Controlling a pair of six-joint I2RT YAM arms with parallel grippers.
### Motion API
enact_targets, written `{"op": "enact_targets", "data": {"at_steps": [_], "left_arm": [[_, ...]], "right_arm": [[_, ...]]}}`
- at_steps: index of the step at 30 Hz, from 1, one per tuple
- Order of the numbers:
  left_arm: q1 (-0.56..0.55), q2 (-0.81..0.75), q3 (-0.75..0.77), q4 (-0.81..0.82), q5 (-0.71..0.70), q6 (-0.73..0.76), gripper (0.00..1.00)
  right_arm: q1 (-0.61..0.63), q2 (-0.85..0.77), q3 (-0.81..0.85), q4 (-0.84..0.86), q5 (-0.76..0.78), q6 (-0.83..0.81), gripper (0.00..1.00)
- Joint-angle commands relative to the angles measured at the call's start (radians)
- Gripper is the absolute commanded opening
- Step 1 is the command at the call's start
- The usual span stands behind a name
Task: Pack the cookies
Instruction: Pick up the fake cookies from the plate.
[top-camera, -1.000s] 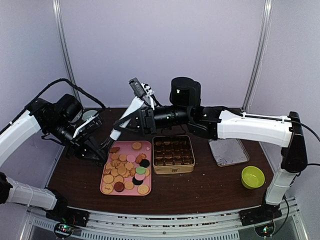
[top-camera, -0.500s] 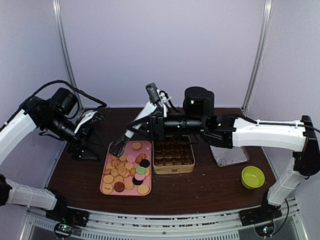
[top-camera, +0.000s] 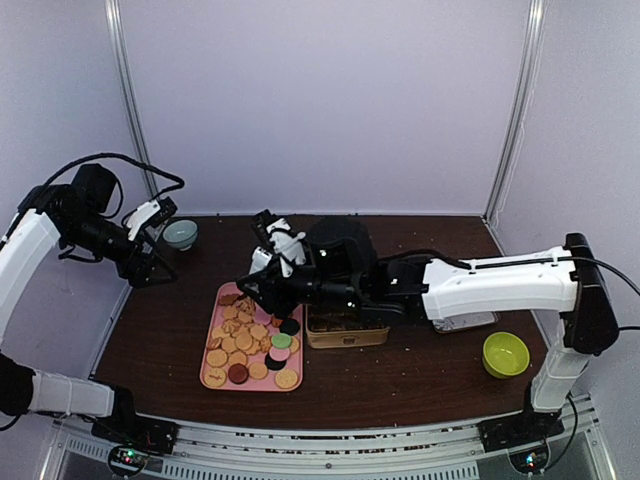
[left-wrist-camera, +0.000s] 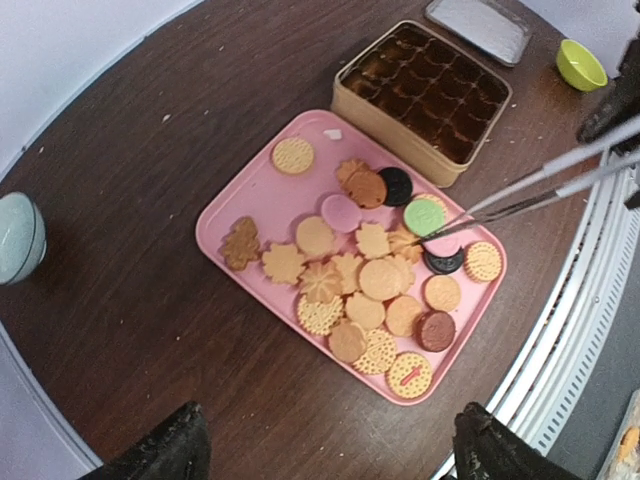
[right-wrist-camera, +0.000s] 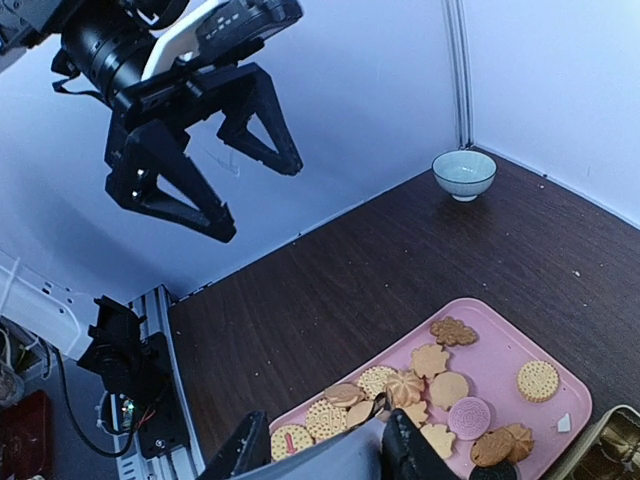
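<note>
The cookies (top-camera: 250, 340) (left-wrist-camera: 380, 280) (right-wrist-camera: 430, 360) lie in a heap on a pink tray (top-camera: 215, 375) (left-wrist-camera: 240, 195) (right-wrist-camera: 500, 335): mostly tan rounds and flower shapes, a few pink, green and dark. My right gripper (top-camera: 262, 285) (right-wrist-camera: 330, 452) hangs over the tray, shut on metal tongs (left-wrist-camera: 540, 190) (right-wrist-camera: 365, 430). The tongs' tips are in the air above the cookies. My left gripper (top-camera: 150, 235) (left-wrist-camera: 325, 460) is open and holds nothing, raised at the far left. An open tin (top-camera: 345, 337) (left-wrist-camera: 400, 125) with dark compartments stands right of the tray.
A pale blue bowl (top-camera: 180, 234) (left-wrist-camera: 15, 235) (right-wrist-camera: 464, 172) sits at the back left. A silver lid (top-camera: 460, 322) (left-wrist-camera: 478, 25) and a green bowl (top-camera: 505, 353) (left-wrist-camera: 580, 62) are on the right. The metal rail runs along the table's near edge.
My left gripper opened and drew back and to the left, away from the tray. My right arm swung the tongs down over the cookies.
</note>
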Motion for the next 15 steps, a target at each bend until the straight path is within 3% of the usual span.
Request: {"op": "enact_targets", "data": {"at_steps": [1,8,15], "left_arm": [[0.091,0.032,-0.054,0.051,-0.074,-0.012,0.87],[0.206,0.12,-0.095,0.1,-0.081,-0.011,0.87],[0.228,0.144,-0.136,0.131,-0.082,-0.025,0.89]], "right_arm": [[0.03,0.089,0.108,0.0,0.137,-0.051,0.35],[0.036,0.168,0.153,0.014,0.198,-0.048,0.35],[0.036,0.195,0.133,0.031,0.202,-0.026,0.38]]}}
